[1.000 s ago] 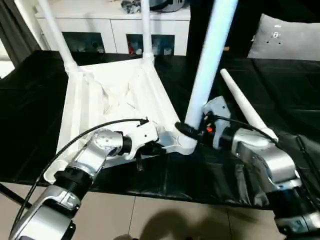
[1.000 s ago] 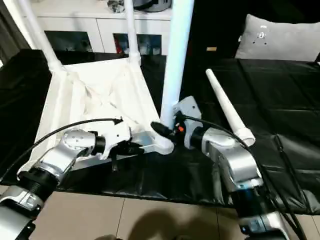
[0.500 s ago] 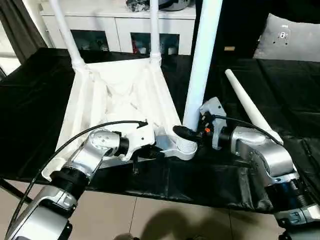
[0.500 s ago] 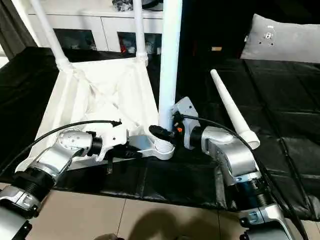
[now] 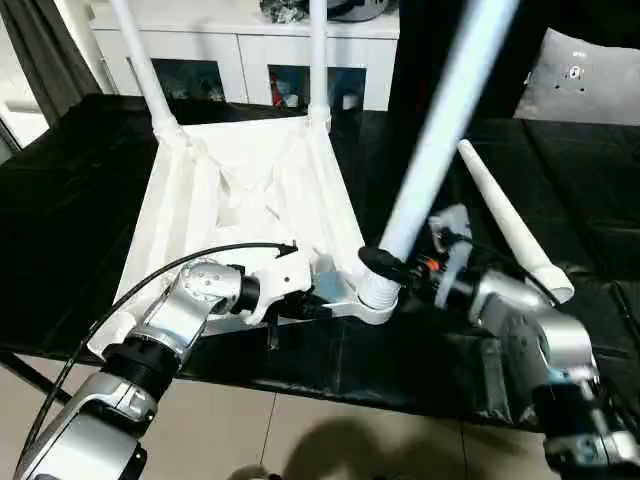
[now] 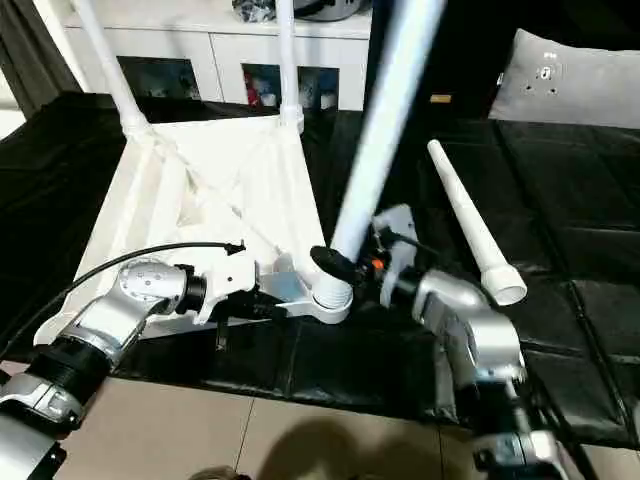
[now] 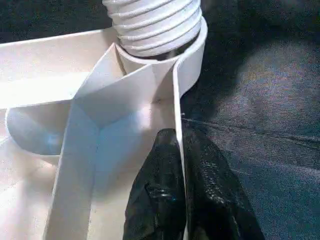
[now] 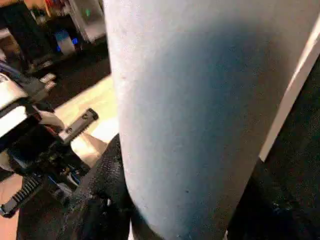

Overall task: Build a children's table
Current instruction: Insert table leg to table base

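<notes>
Upturned tabletop (image 5: 240, 200) carries two fitted legs; right gripper (image 5: 385, 268) grasps a tilted third leg (image 5: 430, 165) at its socket, left gripper (image 7: 182, 200) pinches the rim (image 7: 177, 107), a fourth leg (image 5: 510, 225) waits.

I see a work surface under a black quilted cover (image 5: 90, 190), creased along the near edge. Floor (image 5: 330, 440) below is beige tile with grout lines and a soft shadow patch. Far side: a white cabinet (image 5: 250, 60) with dark glass-front compartments, clutter on its top. Dark curtain (image 5: 40, 60) at far left, bright daylight beside it. Grey cushion (image 5: 585, 85) at far right against a dark backdrop.
</notes>
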{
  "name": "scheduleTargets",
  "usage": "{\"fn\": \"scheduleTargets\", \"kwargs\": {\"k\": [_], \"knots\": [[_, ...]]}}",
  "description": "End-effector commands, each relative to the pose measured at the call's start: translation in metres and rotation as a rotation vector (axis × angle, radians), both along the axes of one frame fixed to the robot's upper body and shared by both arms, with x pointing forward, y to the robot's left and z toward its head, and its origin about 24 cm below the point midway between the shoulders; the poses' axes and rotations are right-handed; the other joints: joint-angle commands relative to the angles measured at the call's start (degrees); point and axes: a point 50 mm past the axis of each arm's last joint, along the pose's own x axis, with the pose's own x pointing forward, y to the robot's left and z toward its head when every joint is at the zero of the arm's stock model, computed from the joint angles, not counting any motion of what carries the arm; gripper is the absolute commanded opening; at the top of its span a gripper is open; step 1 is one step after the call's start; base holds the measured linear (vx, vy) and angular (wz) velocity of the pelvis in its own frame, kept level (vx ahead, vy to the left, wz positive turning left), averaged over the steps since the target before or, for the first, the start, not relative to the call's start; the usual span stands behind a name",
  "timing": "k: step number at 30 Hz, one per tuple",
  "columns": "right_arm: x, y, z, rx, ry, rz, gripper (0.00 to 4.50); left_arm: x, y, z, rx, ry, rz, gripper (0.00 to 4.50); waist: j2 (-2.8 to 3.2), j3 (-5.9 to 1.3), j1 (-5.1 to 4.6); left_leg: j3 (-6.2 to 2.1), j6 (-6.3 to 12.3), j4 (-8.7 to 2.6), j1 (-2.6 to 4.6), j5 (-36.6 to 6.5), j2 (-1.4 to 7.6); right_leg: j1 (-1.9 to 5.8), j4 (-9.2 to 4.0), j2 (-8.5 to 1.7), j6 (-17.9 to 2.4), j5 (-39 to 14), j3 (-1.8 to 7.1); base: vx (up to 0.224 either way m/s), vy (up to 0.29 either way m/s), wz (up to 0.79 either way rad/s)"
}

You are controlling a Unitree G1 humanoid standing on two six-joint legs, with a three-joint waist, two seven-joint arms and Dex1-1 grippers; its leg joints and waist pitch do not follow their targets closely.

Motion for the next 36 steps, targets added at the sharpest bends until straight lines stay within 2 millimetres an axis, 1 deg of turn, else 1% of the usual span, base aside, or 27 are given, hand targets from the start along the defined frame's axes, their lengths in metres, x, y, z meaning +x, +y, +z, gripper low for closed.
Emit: {"fn": "scheduleTargets", "kwargs": {"k": [1,3,4,5,6,8,9,12,13,14,15,16,18,20,21,22,24,27,28,29,30,31,32,33,34,35,36], "knots": [[-0.010,-0.003,-0.017,-0.020,0.050,-0.016,1.91,-0.003,-0.005,-0.003,-0.003,0.006,-0.030,0.00,-0.20,-3.66,-0.16,-0.75,1.38,-4.08,0.30,-10.95,2.73,3.06,-5.02,-4.90,-9.10,-17.70,2.91,0.000,0.000,0.00],[-0.015,-0.004,-0.022,-0.026,0.036,-0.028,1.91,-0.003,-0.006,-0.002,-0.012,0.008,-0.028,0.00,0.02,-3.67,-0.17,-0.86,1.25,-4.20,0.36,-11.59,2.75,3.07,-5.11,-4.87,-8.82,-18.90,2.84,0.000,0.000,0.00],[-0.018,-0.004,-0.024,-0.040,0.023,-0.029,1.91,-0.003,-0.007,-0.002,-0.015,0.009,-0.029,0.00,-0.07,-3.62,-0.18,-0.86,1.25,-4.25,0.36,-11.94,2.81,2.98,-5.18,-4.89,-8.68,-18.99,2.89,0.000,0.000,0.00],[-0.018,-0.004,-0.025,-0.046,0.019,-0.030,1.91,-0.003,-0.007,-0.002,-0.015,0.009,-0.029,0.00,0.05,-3.62,-0.19,-0.89,1.20,-4.28,0.35,-12.09,2.78,3.01,-5.17,-4.87,-8.68,-19.10,2.86,0.000,0.000,0.00],[-0.020,-0.004,-0.026,-0.060,0.006,-0.026,1.91,-0.003,-0.007,-0.002,-0.015,0.010,-0.030,0.00,-0.08,-3.56,-0.22,-0.88,1.27,-4.30,0.38,-12.47,2.72,3.03,-5.26,-4.86,-8.63,-19.59,2.86,0.000,0.000,0.00],[-0.021,-0.004,-0.028,-0.116,-0.020,-0.016,1.91,-0.004,-0.008,-0.003,-0.009,0.013,-0.039,0.00,0.37,-3.54,-0.23,-0.97,1.00,-4.37,0.39,-13.04,2.80,2.91,-5.30,-4.88,-8.53,-20.07,2.83,0.000,0.000,0.00],[-0.021,-0.004,-0.029,-0.139,-0.027,-0.010,1.91,-0.004,-0.008,-0.003,-0.005,0.014,-0.043,0.00,0.20,-3.55,-0.29,-0.90,0.99,-4.35,0.38,-13.12,2.70,2.99,-5.40,-4.80,-8.40,-20.08,2.82,0.000,0.000,0.00],[-0.020,-0.003,-0.030,-0.199,-0.041,0.007,1.90,-0.005,-0.007,-0.004,0.007,0.012,-0.051,0.00,0.27,-3.44,-0.37,-0.98,1.06,-4.44,0.49,-13.94,2.70,2.96,-5.50,-4.85,-8.17,-21.52,2.86,0.000,0.000,0.00],[-0.019,-0.001,-0.032,-0.266,-0.052,0.039,1.90,-0.005,-0.006,-0.004,0.018,0.009,-0.060,0.00,0.08,-3.46,-0.41,-0.96,1.07,-4.44,0.47,-13.93,2.67,2.99,-5.54,-4.81,-8.07,-21.63,2.84,0.000,0.000,0.00],[-0.018,0.000,-0.032,-0.293,-0.055,0.056,1.90,-0.006,-0.005,-0.004,0.022,0.008,-0.065,0.00,0.05,-3.36,-0.49,-1.00,0.97,-4.52,0.42,-14.02,2.62,3.08,-5.52,-4.73,-7.82,-22.12,2.81,0.000,0.000,0.00],[-0.018,0.000,-0.034,-0.324,-0.054,0.077,1.90,-0.006,-0.005,-0.004,0.027,0.008,-0.072,0.00,-0.01,-3.18,-0.63,-0.98,1.00,-4.53,0.59,-14.94,2.60,2.87,-5.69,-4.74,-7.51,-24.02,2.79,0.000,0.000,0.00],[-0.018,0.000,-0.034,-0.329,-0.053,0.081,1.90,-0.006,-0.005,-0.004,0.027,0.008,-0.074,0.00,0.04,-3.01,-0.76,-0.98,0.99,-4.57,0.72,-15.89,2.52,2.89,-6.01,-4.84,-6.95,-26.14,2.86,0.000,0.000,0.00],[-0.017,0.001,-0.035,-0.339,-0.048,0.094,1.90,-0.007,-0.005,-0.003,0.028,0.010,-0.080,0.00,-0.13,-2.99,-0.84,-1.08,0.96,-4.66,0.98,-16.92,2.51,2.80,-6.22,-4.87,-6.20,-28.30,2.85,0.000,0.000,0.00],[-0.017,0.002,-0.038,-0.376,-0.025,0.140,1.90,-0.008,-0.005,-0.003,0.033,0.011,-0.099,0.00,-0.16,-3.10,-0.96,-1.14,1.05,-4.73,1.05,-17.06,2.58,2.81,-6.21,-4.84,-6.19,-28.19,2.83,0.000,0.000,0.00],[-0.017,0.002,-0.038,-0.378,-0.023,0.142,1.90,-0.008,-0.006,-0.003,0.033,0.011,-0.100,0.00,-0.32,-3.13,-1.04,-1.14,1.13,-4.76,0.98,-16.76,2.63,2.86,-6.15,-4.78,-6.27,-27.61,2.82,0.000,0.000,0.00],[-0.018,0.003,-0.040,-0.388,-0.010,0.172,1.90,-0.008,-0.006,-0.003,0.034,0.010,-0.105,0.00,-0.41,-3.10,-1.16,-1.12,1.20,-4.83,0.99,-16.60,2.68,2.83,-6.07,-4.69,-6.54,-26.69,2.85,0.000,0.000,0.00],[-0.021,0.003,-0.043,-0.399,0.017,0.220,1.90,-0.008,-0.007,-0.001,0.033,0.008,-0.116,0.00,-0.38,-3.24,-1.24,-1.11,1.50,-4.87,0.99,-15.94,2.80,2.99,-5.86,-4.73,-7.46,-24.27,2.91,0.000,0.000,0.00],[-0.021,0.002,-0.046,-0.391,0.032,0.210,1.90,-0.007,-0.008,0.001,0.035,0.005,-0.128,0.00,-0.35,-3.39,-1.29,-1.05,1.55,-4.95,1.00,-15.35,2.92,3.05,-5.70,-4.77,-8.42,-21.66,2.95,0.000,0.000,0.00],[-0.022,0.002,-0.047,-0.386,0.037,0.203,1.90,-0.006,-0.008,0.002,0.037,0.005,-0.131,0.00,-0.48,-3.35,-1.35,-1.04,1.41,-5.13,1.09,-15.87,2.99,3.14,-5.81,-4.79,-8.92,-21.08,2.88,0.000,0.000,0.00],[-0.023,0.002,-0.047,-0.381,0.042,0.200,1.90,-0.004,-0.008,0.004,0.043,0.000,-0.135,0.00,-0.44,-3.40,-1.35,-1.07,1.18,-5.14,1.14,-16.06,2.99,3.24,-5.75,-4.86,-9.09,-20.95,2.91,0.000,0.000,0.00],[-0.023,0.002,-0.047,-0.375,0.045,0.199,1.90,-0.002,-0.008,0.005,0.045,-0.003,-0.136,0.00,-0.23,-3.39,-1.34,-1.03,1.16,-5.12,1.20,-16.14,2.91,3.19,-5.85,-4.81,-9.09,-20.99,2.92,0.000,0.000,0.00],[-0.025,0.003,-0.047,-0.365,0.050,0.201,1.90,0.001,-0.007,0.008,0.047,-0.006,-0.135,0.00,-0.34,-3.36,-1.40,-1.00,1.05,-5.14,1.24,-16.55,2.84,3.22,-6.00,-4.75,-8.96,-21.31,2.91,0.000,0.000,0.00],[-0.025,0.003,-0.046,-0.362,0.052,0.202,1.90,0.003,-0.007,0.009,0.047,-0.008,-0.134,0.00,0.07,-3.29,-1.37,-1.11,0.83,-5.18,1.28,-16.90,2.89,3.20,-5.89,-4.82,-9.05,-21.37,2.93,0.000,0.000,0.00],[-0.026,0.004,-0.046,-0.360,0.054,0.203,1.90,0.004,-0.008,0.010,0.046,-0.009,-0.133,0.00,-0.24,-3.29,-1.43,-1.10,0.73,-5.20,1.33,-17.34,2.91,3.25,-5.97,-4.84,-8.98,-21.74,2.90,0.000,0.000,0.00],[-0.026,0.004,-0.046,-0.359,0.060,0.206,1.90,0.007,-0.007,0.012,0.046,-0.014,-0.129,0.00,0.13,-3.22,-1.37,-1.13,0.57,-5.23,1.40,-17.66,2.94,3.17,-6.00,-4.90,-9.02,-22.07,2.95,0.000,0.000,0.00],[-0.026,0.004,-0.046,-0.359,0.060,0.206,1.90,0.007,-0.007,0.012,0.046,-0.014,-0.129,0.00,-0.10,-3.21,-1.39,-1.07,0.65,-5.20,1.47,-18.05,2.83,3.17,-6.23,-4.79,-8.76,-22.85,2.89,0.000,0.000,0.00],[-0.027,0.004,-0.046,-0.359,0.065,0.210,1.90,0.010,-0.008,0.014,0.047,-0.020,-0.127,0.00,0.07,-3.24,-1.31,-1.12,0.52,-5.22,1.47,-18.02,2.88,3.18,-6.13,-4.87,-8.81,-22.70,2.93,0.000,0.000,0.00]]}}
